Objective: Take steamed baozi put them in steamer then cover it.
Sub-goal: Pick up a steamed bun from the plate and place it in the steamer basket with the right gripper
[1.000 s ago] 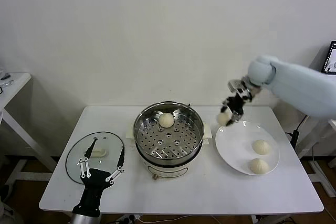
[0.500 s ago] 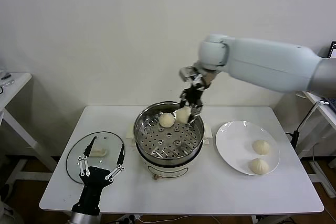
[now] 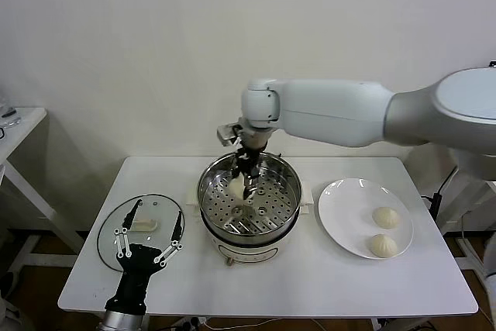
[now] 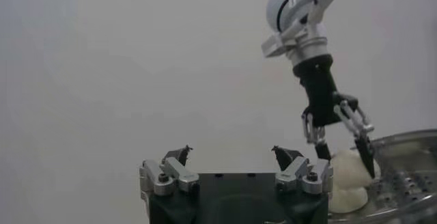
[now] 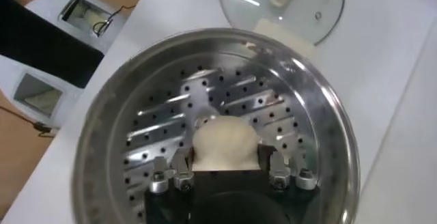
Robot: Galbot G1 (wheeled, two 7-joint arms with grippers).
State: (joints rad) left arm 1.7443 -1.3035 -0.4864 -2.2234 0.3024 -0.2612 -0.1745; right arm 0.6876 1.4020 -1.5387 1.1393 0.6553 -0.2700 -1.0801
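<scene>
Over the steamer (image 3: 249,201), right gripper (image 3: 242,178) pointing down, clenched on upright baozi (image 3: 237,187)

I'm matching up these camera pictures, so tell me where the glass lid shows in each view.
Head view: the cover lies flat on the table's left side, just beyond the open left claw.
Left wrist view: not in it.
Right wrist view: the cover lies beyond the pot's rim.
Shared landmark: the steamer, with the right claw holding a baozi inside.
</scene>
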